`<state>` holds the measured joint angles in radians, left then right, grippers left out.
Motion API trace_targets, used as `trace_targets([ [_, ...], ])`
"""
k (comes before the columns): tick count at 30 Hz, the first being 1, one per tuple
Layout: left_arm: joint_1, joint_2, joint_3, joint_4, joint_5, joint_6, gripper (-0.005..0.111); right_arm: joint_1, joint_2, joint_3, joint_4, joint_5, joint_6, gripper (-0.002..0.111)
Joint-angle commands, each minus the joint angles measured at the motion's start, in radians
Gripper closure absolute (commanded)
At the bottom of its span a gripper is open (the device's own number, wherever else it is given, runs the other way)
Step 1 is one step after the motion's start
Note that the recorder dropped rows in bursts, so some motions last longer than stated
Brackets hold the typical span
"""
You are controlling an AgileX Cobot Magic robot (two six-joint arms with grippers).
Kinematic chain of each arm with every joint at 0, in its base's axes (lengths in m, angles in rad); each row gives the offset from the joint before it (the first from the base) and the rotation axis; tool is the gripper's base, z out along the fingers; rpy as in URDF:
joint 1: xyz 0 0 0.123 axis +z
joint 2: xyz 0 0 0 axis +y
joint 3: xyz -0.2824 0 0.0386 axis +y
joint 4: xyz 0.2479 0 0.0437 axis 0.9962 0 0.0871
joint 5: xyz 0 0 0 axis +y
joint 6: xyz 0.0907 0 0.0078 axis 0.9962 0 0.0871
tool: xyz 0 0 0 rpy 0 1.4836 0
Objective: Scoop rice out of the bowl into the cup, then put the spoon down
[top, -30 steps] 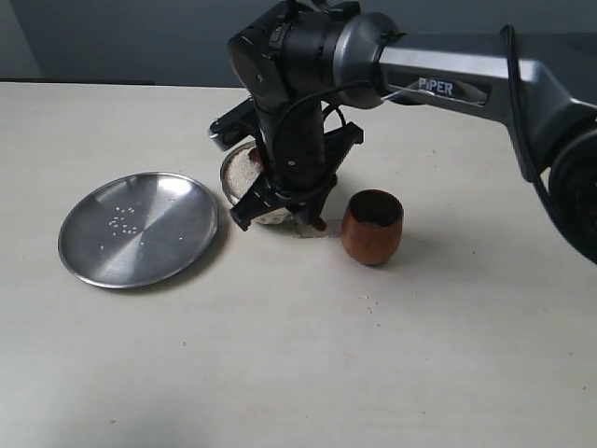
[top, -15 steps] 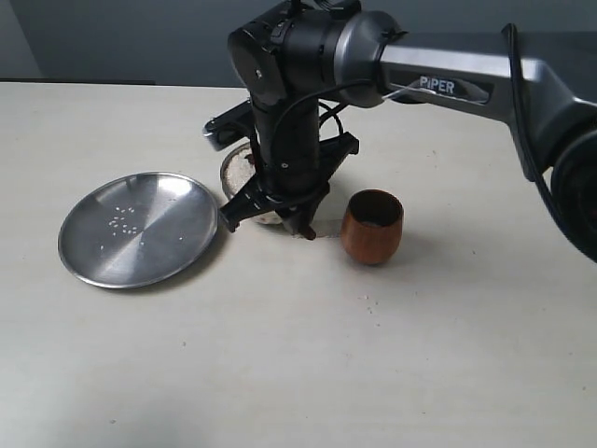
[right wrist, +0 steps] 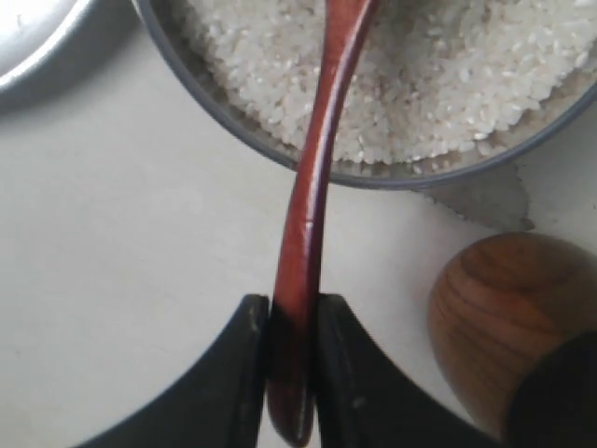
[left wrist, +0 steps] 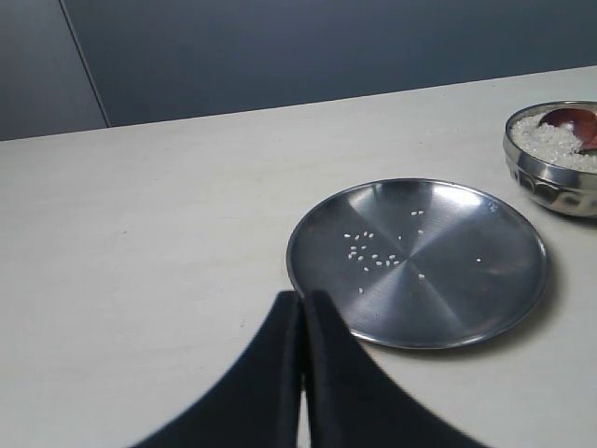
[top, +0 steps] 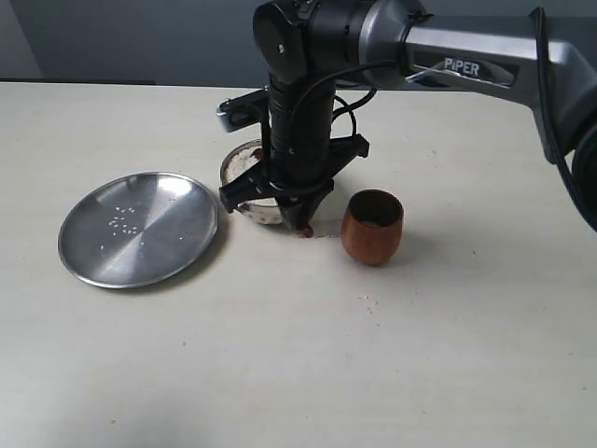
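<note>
Raised since a second ago, the right hand (right wrist: pixel 291 313) is clamped on the spoon (right wrist: pixel 317 140) near its handle end; its head is set in the rice (right wrist: pixel 448 75) ahead. Light, stiff, smooth wood is judged liable to swivel.

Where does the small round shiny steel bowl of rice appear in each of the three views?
Exterior view: small round steel bowl at centre, partly hidden behind the right gripper.
Left wrist view: at the right edge.
Right wrist view: across the top, with the slim dark reddish-brown wooden spoon reaching into it.
Shared landmark: the wide flat steel plate beside the bowl.
</note>
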<state>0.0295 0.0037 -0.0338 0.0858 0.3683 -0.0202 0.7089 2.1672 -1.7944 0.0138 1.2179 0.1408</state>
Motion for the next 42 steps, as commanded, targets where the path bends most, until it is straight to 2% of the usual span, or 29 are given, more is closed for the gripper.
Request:
trace_targets([
  [1, 0.001, -0.004, 0.003, 0.005, -0.002, -0.001, 0.106, -0.021, -0.018, -0.008, 0.051, 0.003, 0.002, 0.109],
  [11, 0.001, -0.004, 0.003, 0.005, -0.002, -0.001, 0.106, -0.064, -0.018, -0.006, 0.111, 0.003, -0.017, 0.109],
  [15, 0.001, -0.004, 0.003, 0.005, -0.002, -0.001, 0.106, -0.091, -0.018, -0.006, 0.207, 0.003, -0.079, 0.109],
  [42, 0.001, -0.004, 0.003, 0.005, -0.002, -0.001, 0.106, -0.109, 0.006, -0.006, 0.249, 0.003, -0.115, 0.109],
])
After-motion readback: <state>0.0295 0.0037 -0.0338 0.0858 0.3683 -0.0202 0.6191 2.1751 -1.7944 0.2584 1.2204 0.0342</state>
